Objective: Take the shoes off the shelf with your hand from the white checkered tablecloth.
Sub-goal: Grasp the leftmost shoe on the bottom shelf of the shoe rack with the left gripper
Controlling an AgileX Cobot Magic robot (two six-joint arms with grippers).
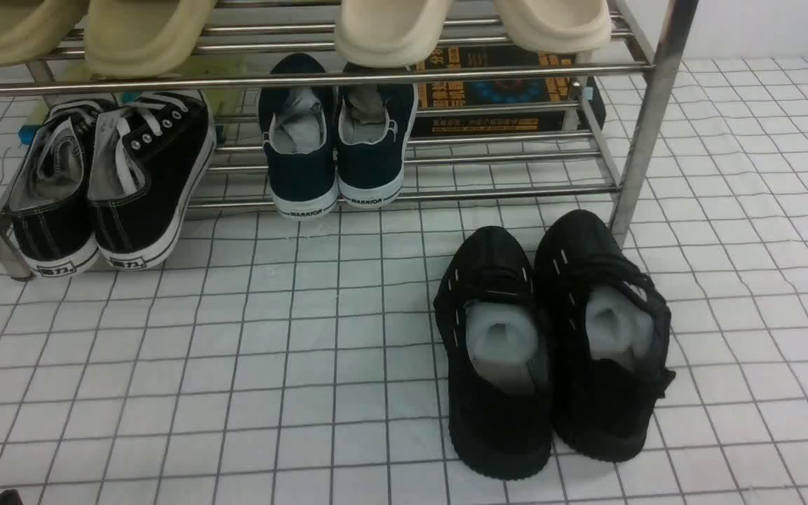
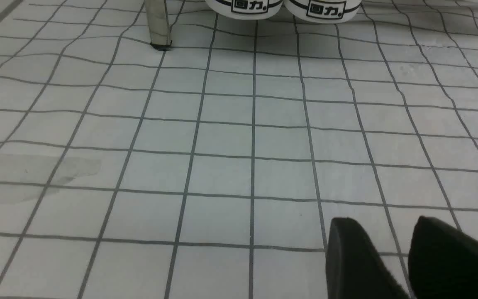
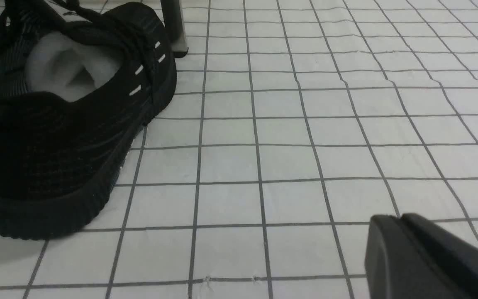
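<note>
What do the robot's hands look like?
The left gripper has two black fingers, with narrow, rounded tips. The right gripper has dark grey to black fingers that look slim at the tips too. I can't see any markings or cables on either one, and the arms themselves are out of the pictures.

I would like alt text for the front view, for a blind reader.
Black sneakers and navy slip-ons sit on a metal rack, with pale clogs above. All-black shoes stand in front on a white checkered cloth.
</note>
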